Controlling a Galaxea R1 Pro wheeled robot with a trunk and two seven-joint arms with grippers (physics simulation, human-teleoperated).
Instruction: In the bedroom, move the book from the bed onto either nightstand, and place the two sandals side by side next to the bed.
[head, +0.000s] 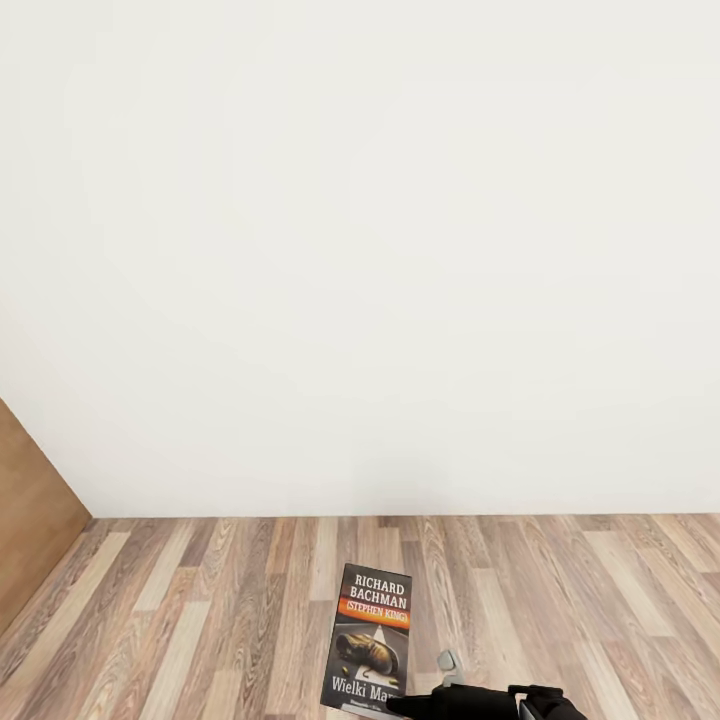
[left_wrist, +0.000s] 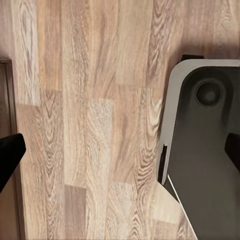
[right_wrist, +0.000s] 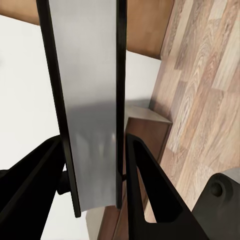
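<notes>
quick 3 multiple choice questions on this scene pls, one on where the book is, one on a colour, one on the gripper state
1. Where is the book?
A. lying on a bed
B. held up by the right gripper above the wood floor
C. standing on a nightstand

2. What colour is the band across the book's cover?
A. orange
B. green
C. blue

3. How is the right gripper?
A. wide open, nothing in it
B. folded away
C. shut on the book

Answers:
1 B, the head view shows the book at the end of the right arm, with floor planks behind it.
2 A, an orange band bearing "Stephen King" crosses the dark cover under the author's name.
3 C, the right wrist view shows both dark fingers pressed against the book's edges.
</notes>
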